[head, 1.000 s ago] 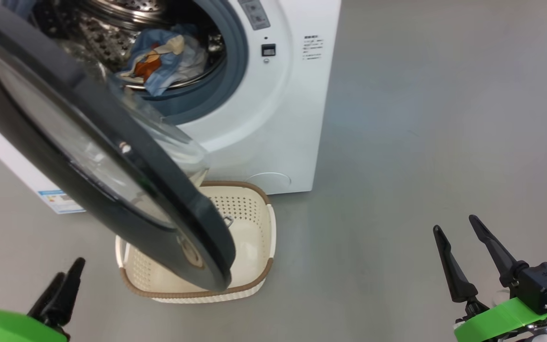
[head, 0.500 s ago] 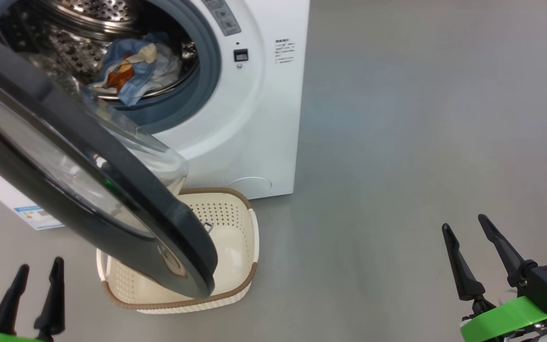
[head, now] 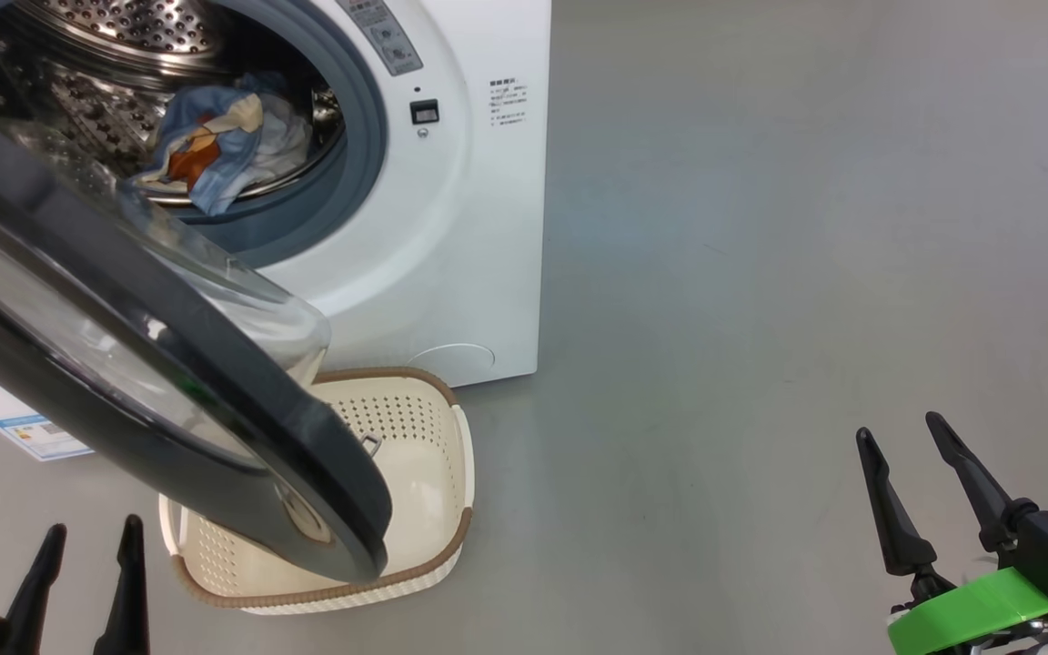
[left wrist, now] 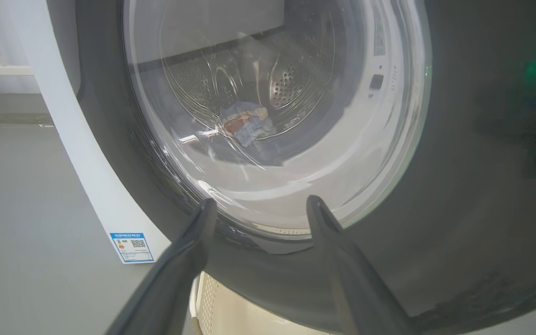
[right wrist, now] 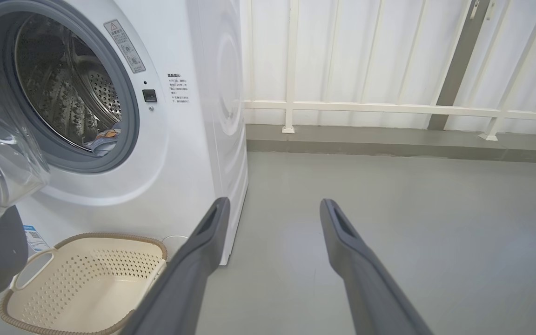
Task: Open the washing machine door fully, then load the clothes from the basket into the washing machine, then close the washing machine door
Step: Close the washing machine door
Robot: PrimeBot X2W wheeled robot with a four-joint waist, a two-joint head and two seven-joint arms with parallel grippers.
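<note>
at the front of the washing machine [head: 478, 227] the door [head: 242, 400] stands swung out, its lower edge hanging over the basket [head: 397, 428]. clothes [head: 215, 150] lie in the drum [head: 105, 27], one blue corner at the front lip near the grey seal [head: 356, 155].

left gripper [head: 94, 529]: fingers spread wide, empty, low at left, facing the door's outer face. right gripper [head: 899, 428]: wide, empty, well apart over bare floor [head: 760, 273].

risks, as you judge the close:
- that blue corner could get pinched between door and seal if it sits as far forward as it looks.
- a push on the glossy rim could slide off; a fingertip on the glass bowl would press the wrong spot.
- the basket sits under the door's swing, so the rim may clip it.

hard to make out:
- the door covers the basket's middle and far left from above, but the right wrist view shows it's empty.
- hinge side is cut off.
</note>
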